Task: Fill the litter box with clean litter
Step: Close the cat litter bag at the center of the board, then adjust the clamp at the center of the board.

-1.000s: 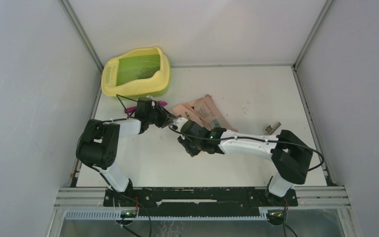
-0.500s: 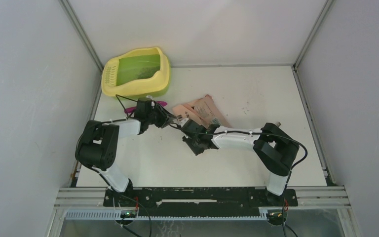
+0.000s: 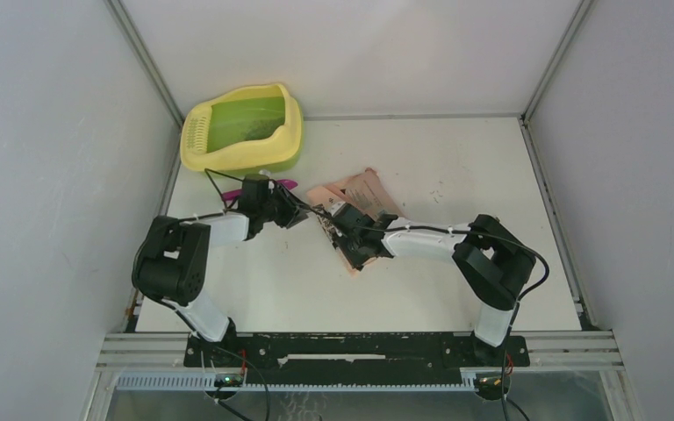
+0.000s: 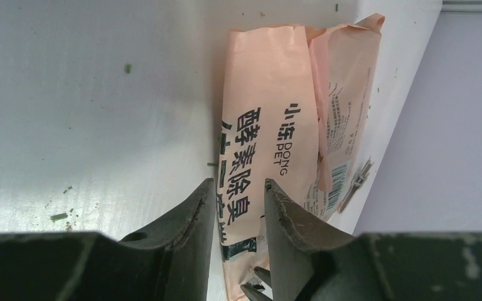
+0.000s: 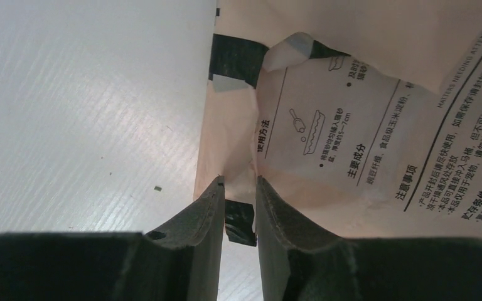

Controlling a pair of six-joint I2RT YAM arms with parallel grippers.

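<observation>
The litter box (image 3: 288, 140), yellow with a green basin, stands at the far left corner with faint dark specks of litter (image 3: 254, 133) in it. The flat pink-orange bag (image 3: 364, 191) lies mid-table and also shows in the left wrist view (image 4: 270, 125). My right gripper (image 3: 342, 230) is part open over the bag's crumpled near end (image 5: 238, 169) by a strip of black tape. My left gripper (image 3: 297, 216) is open, its fingers (image 4: 201, 207) straddling the bag's edge just above the table. The right gripper's fingertips show low in the left wrist view (image 4: 258, 290).
A magenta scoop (image 3: 286, 183) lies behind the left gripper, near the box. Loose specks dot the table (image 3: 437, 193). A small grey object (image 4: 358, 179) lies beyond the bag. Walls and frame rails close in the table on three sides.
My right arm has folded its elbow inward and its gripper has moved down to the bag's near end. The left gripper has hardly moved.
</observation>
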